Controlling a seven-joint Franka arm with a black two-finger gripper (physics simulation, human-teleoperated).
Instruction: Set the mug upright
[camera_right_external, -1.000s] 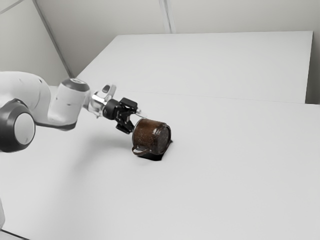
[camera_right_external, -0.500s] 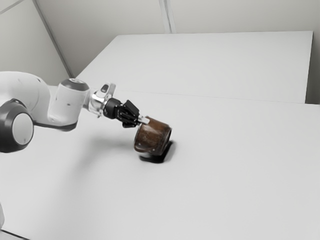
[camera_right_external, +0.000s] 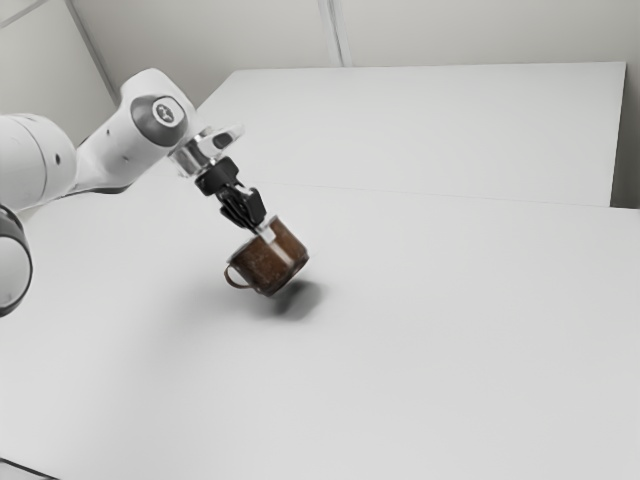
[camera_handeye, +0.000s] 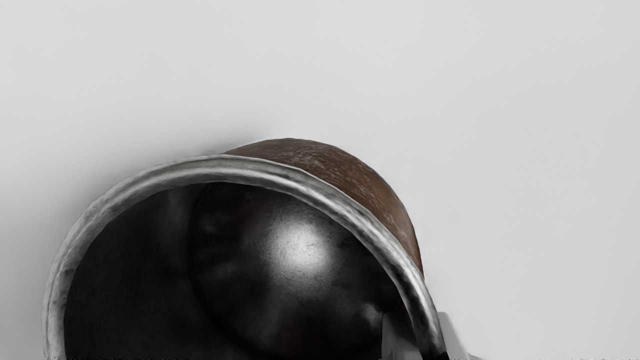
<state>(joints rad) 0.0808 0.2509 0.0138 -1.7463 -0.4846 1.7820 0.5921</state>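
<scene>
A brown mug (camera_right_external: 260, 268) leans over the white table (camera_right_external: 420, 350), its mouth tipped up toward my arm (camera_right_external: 128, 135) and its base angled down toward the exterior view's right. Its round outer wall is mottled and finely scratched like worn enamel or metal; the rolled rim (camera_handeye: 240, 167) has a rough silvery sheen, and a bright highlight falls across the dark, smooth interior (camera_handeye: 295, 250). The curved handle (camera_right_external: 234, 280) juts toward the exterior view's left. My black tool (camera_right_external: 270, 237) pinches the mug's wall at the rim, one pale finger (camera_handeye: 400, 335) inside and the other (camera_handeye: 452, 332) outside. A soft shadow (camera_right_external: 300, 298) falls on the smooth, matte tabletop by the base; I cannot tell whether the mug's lowest edge touches down. From the exterior view's left, my glossy white arm with grey joint covers rises to a bent wrist, then slopes down to the mug with the tool aslant. Beyond the table lie a flat white panel (camera_right_external: 430, 125) and a pale grey wall (camera_right_external: 480, 35).
</scene>
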